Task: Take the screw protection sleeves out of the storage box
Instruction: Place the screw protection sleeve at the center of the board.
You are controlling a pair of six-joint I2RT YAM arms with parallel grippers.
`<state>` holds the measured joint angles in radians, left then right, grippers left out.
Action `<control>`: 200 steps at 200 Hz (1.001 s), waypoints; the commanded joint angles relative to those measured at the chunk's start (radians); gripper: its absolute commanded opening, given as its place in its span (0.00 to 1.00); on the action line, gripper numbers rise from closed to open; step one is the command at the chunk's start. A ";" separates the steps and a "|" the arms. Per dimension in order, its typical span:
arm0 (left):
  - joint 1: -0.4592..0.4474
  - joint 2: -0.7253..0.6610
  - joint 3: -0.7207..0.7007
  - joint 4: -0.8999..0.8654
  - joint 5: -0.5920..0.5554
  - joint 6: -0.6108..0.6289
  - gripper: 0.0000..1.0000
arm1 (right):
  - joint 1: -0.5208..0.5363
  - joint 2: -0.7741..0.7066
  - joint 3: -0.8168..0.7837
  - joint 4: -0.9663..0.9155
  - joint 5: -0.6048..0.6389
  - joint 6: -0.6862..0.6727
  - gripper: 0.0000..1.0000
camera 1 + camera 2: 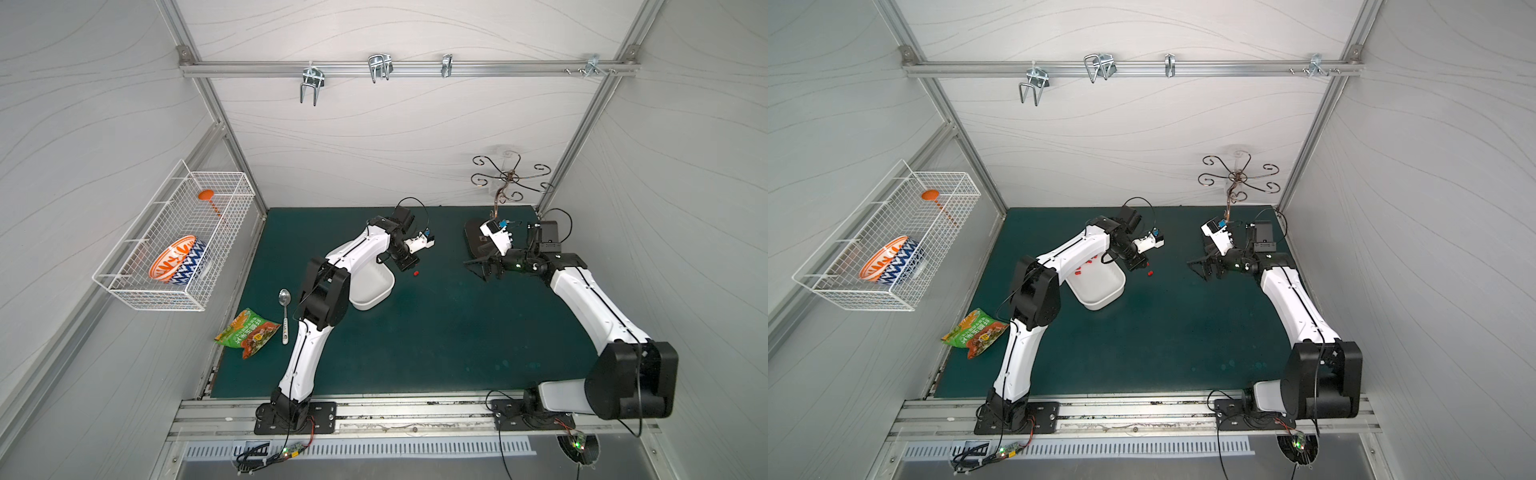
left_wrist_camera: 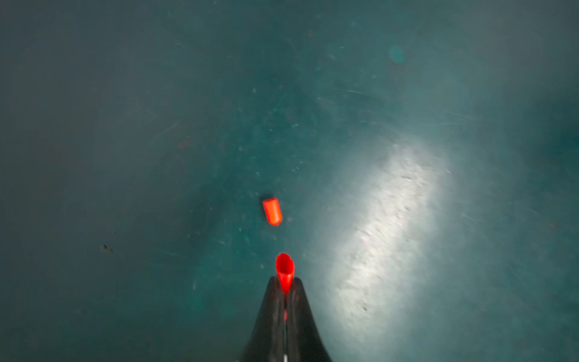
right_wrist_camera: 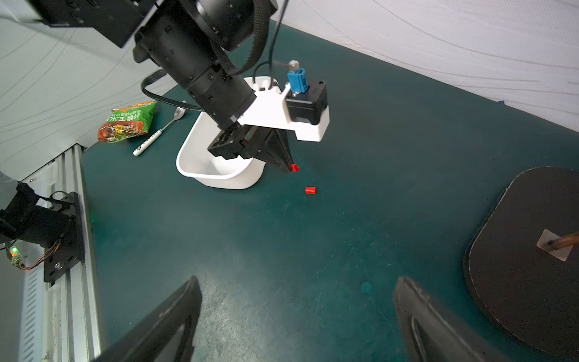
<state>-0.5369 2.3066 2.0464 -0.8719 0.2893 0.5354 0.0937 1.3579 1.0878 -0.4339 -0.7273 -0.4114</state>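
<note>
The left end effector (image 2: 285, 283) is clenched on one tiny bright red plastic screw protection sleeve (image 2: 284, 269), low over the dark green tabletop (image 2: 125, 156) beside the shallow white plastic storage box (image 3: 232, 183).
The sleeve looks featherlight, hollow and squashable, prone to rolling; a gentle pinch across its body suits it. The left wrist view shows its open mouth and a second sleeve (image 2: 272, 212) loose on the tabletop; only a top view shows more sleeves (image 1: 1077, 272) inside the box. The right end effector (image 3: 297, 280) hangs released.

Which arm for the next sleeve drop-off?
Left. The left tool grips a sleeve over the mat beside the box, near a loose sleeve. The right tool is open and farther away.
</note>
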 commanded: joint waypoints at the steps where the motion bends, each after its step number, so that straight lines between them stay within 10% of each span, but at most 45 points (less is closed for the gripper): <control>1: -0.017 0.051 0.075 -0.041 -0.013 -0.017 0.00 | -0.003 -0.011 -0.003 0.009 -0.033 0.009 0.99; 200: -0.077 -0.053 -0.054 -0.027 0.015 -0.016 0.30 | -0.003 0.005 -0.002 0.005 -0.037 0.004 0.99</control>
<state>-0.6209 2.3646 1.9999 -0.8692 0.2546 0.5125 0.0921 1.3678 1.0870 -0.4274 -0.7467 -0.4107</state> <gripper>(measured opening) 0.293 0.989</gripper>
